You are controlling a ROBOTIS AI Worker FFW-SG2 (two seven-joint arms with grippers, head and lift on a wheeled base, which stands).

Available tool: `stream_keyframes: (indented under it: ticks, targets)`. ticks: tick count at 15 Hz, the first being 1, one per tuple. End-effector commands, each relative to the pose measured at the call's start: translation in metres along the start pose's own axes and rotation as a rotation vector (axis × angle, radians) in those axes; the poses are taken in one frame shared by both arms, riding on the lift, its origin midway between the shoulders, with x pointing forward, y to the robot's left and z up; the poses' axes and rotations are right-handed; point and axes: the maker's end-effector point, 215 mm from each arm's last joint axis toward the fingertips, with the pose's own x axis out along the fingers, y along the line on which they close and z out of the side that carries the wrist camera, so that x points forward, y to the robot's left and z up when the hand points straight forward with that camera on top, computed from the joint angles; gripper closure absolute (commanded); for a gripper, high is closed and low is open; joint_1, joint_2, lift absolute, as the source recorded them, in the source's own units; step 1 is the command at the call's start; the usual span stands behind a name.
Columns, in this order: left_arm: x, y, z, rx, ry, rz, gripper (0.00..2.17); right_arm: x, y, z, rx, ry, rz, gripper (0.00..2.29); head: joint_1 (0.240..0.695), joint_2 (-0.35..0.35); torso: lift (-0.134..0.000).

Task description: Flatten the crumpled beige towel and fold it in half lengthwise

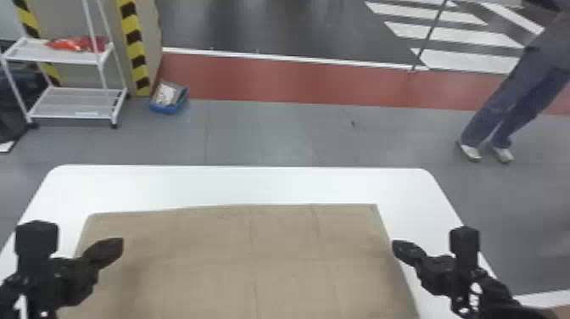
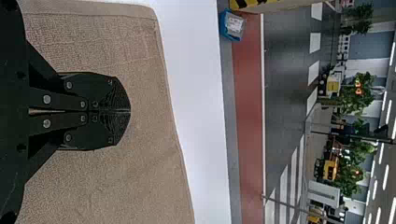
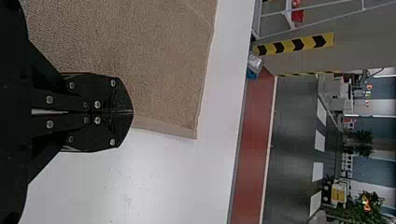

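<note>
The beige towel [image 1: 254, 254] lies spread out nearly flat on the white table, with faint creases and its far edge almost straight. Over its left side is my left gripper [image 1: 116, 246]; over its right edge is my right gripper [image 1: 398, 248]. In the left wrist view, my left gripper [image 2: 130, 112] is shut with nothing between its fingers, above the towel [image 2: 107, 186] near a rounded corner. The right wrist view has my right gripper [image 3: 132, 112] shut and holding nothing, beside the towel's side hem, near a squared corner of the towel [image 3: 154, 56].
The white table [image 1: 237, 182] extends past the towel at the far side and both sides. Beyond it on the floor are a white wheeled rack [image 1: 76, 106] and a blue bin [image 1: 167, 99]. A person stands at the back right, away from the table.
</note>
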Motion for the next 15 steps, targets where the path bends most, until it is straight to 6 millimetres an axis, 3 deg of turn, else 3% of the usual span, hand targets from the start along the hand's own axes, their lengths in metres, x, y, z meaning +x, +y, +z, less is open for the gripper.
stream_keyframes:
  ticks: [1, 8, 15]
  targets:
    - [0.006, -0.002, -0.007, 0.019, 0.021, -0.002, 1.8, 0.01, 0.007, -0.002, -0.012, 0.017, 0.011, 2.02, 0.695, -0.177, 0.0]
    - [0.021, 0.003, -0.016, 0.086, 0.078, 0.037, 1.8, 0.028, 0.021, -0.006, -0.049, 0.063, 0.039, 2.02, 0.695, -0.159, 0.0]
    - [0.041, 0.003, -0.027, 0.124, 0.132, 0.057, 1.8, 0.044, 0.011, -0.013, -0.066, 0.108, 0.019, 2.02, 0.695, -0.151, 0.0]
